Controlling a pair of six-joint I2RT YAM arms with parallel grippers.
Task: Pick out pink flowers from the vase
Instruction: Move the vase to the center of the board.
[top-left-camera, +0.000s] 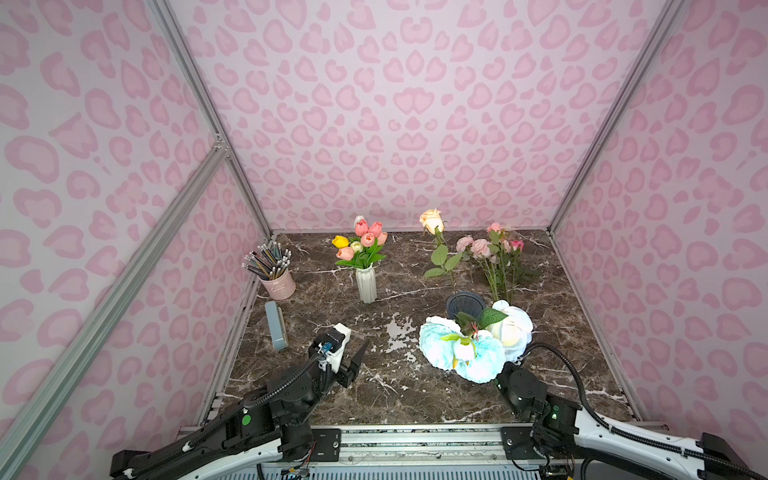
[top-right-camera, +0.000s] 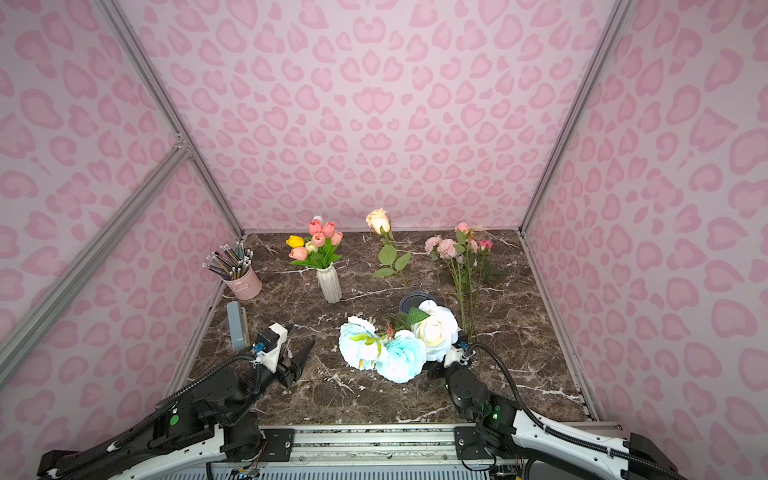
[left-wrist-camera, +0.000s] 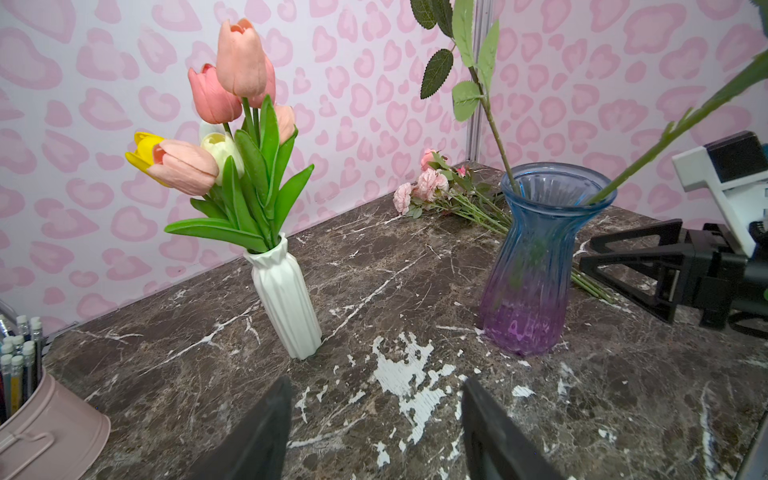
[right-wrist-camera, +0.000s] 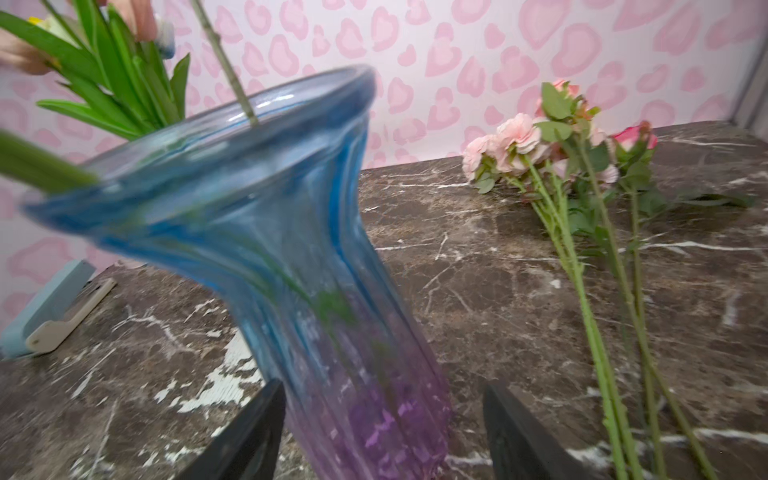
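several pink flowers (top-left-camera: 482, 248) lie bunched on the marble table (top-left-camera: 395, 386) beyond the blue glass vase (left-wrist-camera: 536, 266), apparently already culled. blue and white blooms (top-left-camera: 482, 361) sit in it. right gripper (right-wrist-camera: 382, 388) points at its side, jaws parted, perhaps to steady it. left gripper (left-wrist-camera: 376, 382) hovers wide, empty.

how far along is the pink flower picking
Done: a bunch of pink flowers lies on the table, out of the glass vase. In hand: nothing; the right gripper is open just short of the vase, the left gripper open and empty. Left: maybe little; the vase holds blue blooms, a white bloom and a peach rose, plus a small reddish bud that I cannot identify.
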